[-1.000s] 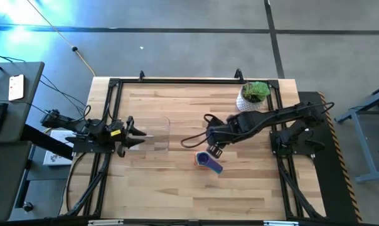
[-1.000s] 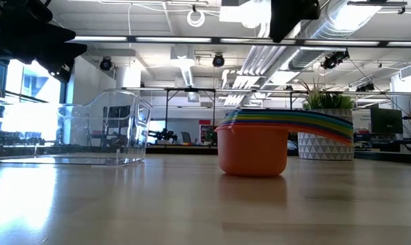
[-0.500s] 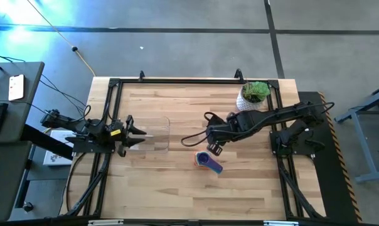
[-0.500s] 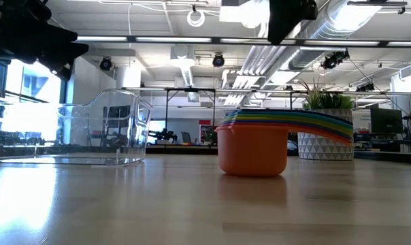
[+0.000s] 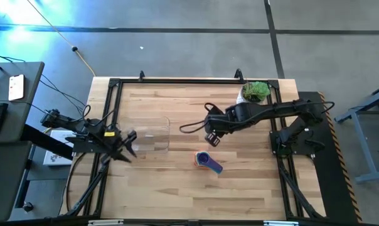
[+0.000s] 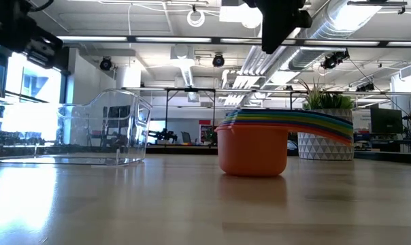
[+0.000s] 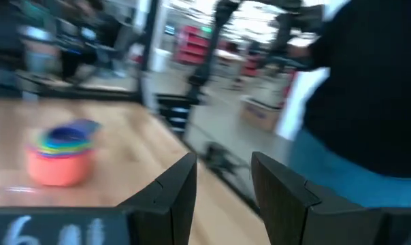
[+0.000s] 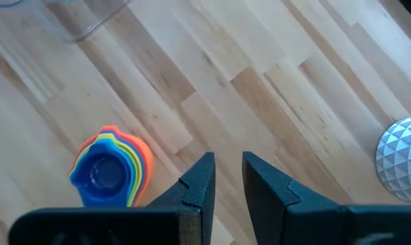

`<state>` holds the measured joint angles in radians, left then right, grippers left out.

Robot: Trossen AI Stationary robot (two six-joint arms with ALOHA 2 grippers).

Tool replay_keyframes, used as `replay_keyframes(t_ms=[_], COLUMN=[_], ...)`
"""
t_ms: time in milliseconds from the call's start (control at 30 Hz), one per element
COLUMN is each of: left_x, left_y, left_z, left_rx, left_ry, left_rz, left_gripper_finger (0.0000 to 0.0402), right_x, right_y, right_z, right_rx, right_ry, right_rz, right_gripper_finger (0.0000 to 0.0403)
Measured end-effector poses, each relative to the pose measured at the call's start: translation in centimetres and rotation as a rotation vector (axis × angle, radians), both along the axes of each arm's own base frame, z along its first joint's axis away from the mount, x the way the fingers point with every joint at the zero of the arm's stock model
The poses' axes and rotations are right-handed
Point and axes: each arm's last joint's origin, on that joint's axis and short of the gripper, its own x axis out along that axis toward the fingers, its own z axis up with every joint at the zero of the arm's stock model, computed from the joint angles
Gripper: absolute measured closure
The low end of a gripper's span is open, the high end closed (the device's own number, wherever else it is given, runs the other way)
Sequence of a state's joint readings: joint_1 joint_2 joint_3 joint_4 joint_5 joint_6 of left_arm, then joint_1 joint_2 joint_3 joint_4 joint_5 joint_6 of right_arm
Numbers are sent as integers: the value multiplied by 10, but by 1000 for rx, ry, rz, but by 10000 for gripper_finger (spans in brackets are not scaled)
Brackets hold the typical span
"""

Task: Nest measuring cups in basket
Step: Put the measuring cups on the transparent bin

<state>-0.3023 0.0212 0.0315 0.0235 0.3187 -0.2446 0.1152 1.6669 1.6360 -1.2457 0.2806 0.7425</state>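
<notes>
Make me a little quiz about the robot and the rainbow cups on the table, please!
1. True or false: the stack of measuring cups sits inside the basket.
2. Which cup is on the outside at the bottom of the stack? A) orange B) purple C) green
3. Fill in: the white pot with the green ____ stands at the table's far right corner.

Key:
1. False; the stack stands on the bare table, apart from the basket.
2. A
3. plant

Neither the left hand nor the right hand holds anything.
</notes>
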Motion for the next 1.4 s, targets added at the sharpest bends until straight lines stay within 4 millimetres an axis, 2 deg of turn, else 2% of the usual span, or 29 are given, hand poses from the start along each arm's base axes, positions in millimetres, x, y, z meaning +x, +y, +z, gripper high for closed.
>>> replay_keyframes(t_ms=[300,500,767,1000,1400], left_x=[-8,-12,-18,-26,-34], left_y=[-8,-12,-24,-31,-38], left_z=[7,13,2,2,-2], left_rx=[-28,-62,-15,-11,-18], left_ry=[-53,-87,-72,-76,-1], left_rz=[-353,-434,-579,-727,-842], left_gripper_finger=[271,271,271,271,271], right_x=[1,1,1,1,6], right_y=[-13,-16,-15,-15,-12], right_z=[0,0,0,-1,1], right_rx=[-8,2,48,51,132], right_ry=[7,8,11,11,-34], right_rz=[-16,-24,-11,-10,35], right_gripper_finger=[336,336,336,336,324])
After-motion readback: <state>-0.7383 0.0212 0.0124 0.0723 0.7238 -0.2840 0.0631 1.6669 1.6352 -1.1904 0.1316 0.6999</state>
